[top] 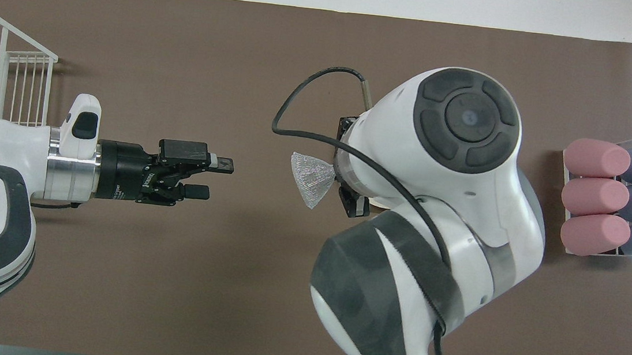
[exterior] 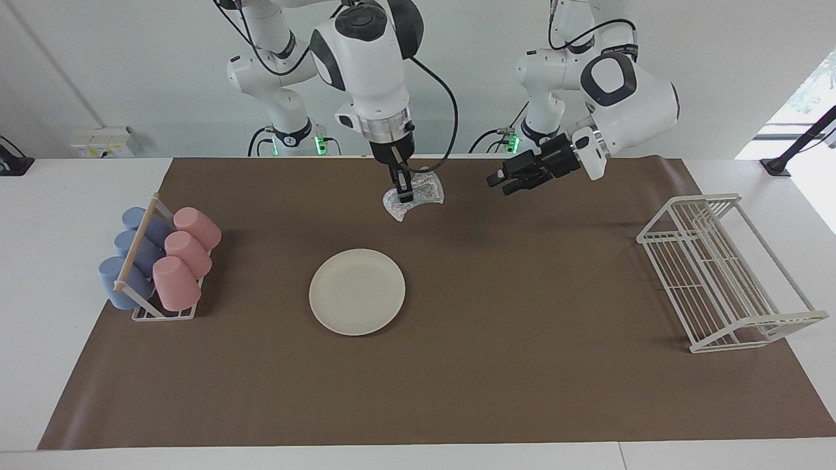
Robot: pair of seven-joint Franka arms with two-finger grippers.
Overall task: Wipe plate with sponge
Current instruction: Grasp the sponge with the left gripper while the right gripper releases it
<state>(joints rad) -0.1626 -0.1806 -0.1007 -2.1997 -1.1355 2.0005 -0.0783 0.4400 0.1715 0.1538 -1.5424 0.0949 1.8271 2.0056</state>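
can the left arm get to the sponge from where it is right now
Probably yes. The sponge hangs in the air from the shut right gripper, over the mat. The left gripper is raised beside it, jaws open toward it, with nothing between them.

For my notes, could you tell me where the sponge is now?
The sponge hangs in the right end effector, raised over the brown mat, off the plate.

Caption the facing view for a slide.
Right gripper holds the silvery glittery sponge aloft above the brown mat, clear of the cream-white round plate; open left gripper hovers alongside.
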